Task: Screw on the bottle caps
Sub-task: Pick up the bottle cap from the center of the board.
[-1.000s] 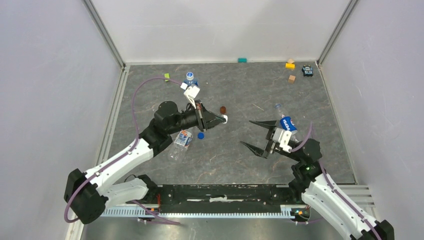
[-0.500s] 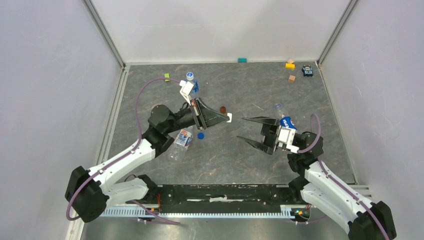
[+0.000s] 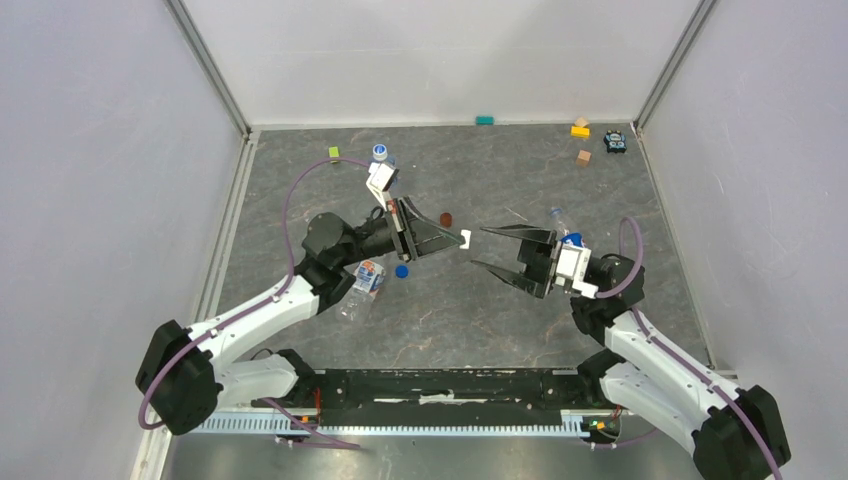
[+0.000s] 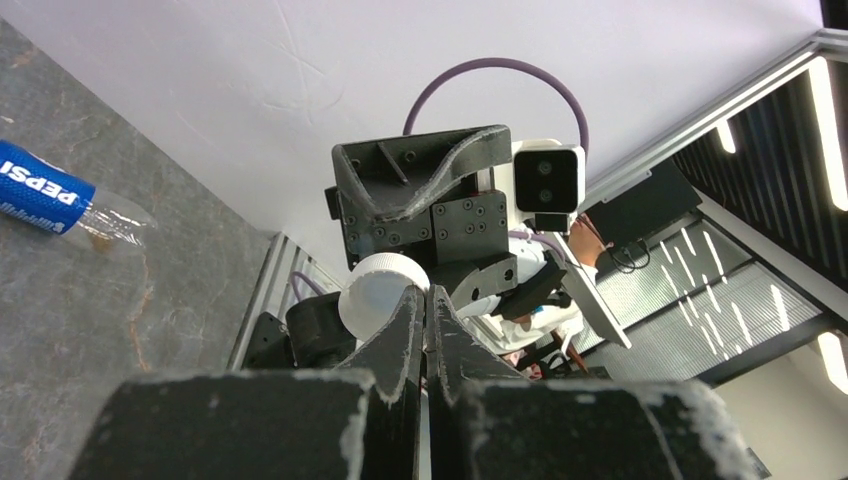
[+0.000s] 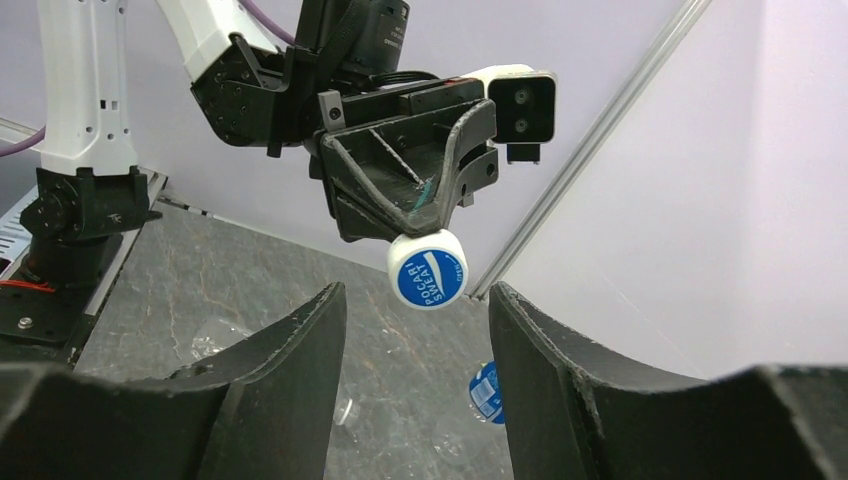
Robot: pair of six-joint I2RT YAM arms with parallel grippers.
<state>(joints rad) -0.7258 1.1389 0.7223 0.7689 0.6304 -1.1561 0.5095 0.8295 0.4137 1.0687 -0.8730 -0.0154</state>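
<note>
My left gripper (image 3: pixel 456 240) is shut on a white bottle cap (image 3: pixel 464 238), pinched at its fingertips and held above the table. The right wrist view shows this cap's (image 5: pixel 428 270) blue printed top. My right gripper (image 3: pixel 478 248) stands open and faces the cap from the right, with the cap just beyond its fingertips. A solid blue cap (image 3: pixel 401 270) lies on the table. One bottle (image 3: pixel 380 153) stands at the back. A second bottle (image 3: pixel 362 283) lies under my left arm. A third bottle (image 3: pixel 560 222) lies behind my right gripper.
A dark red-brown disc (image 3: pixel 446 218) lies near the left gripper. Along the back edge sit a green block (image 3: pixel 334 153), a teal block (image 3: pixel 485 120), a yellow block (image 3: pixel 580 130), a tan block (image 3: pixel 583 157) and a dark toy (image 3: pixel 614 141).
My right gripper has moved left towards the held cap and its jaws have narrowed. My left gripper has carried the cap a little to the right.
</note>
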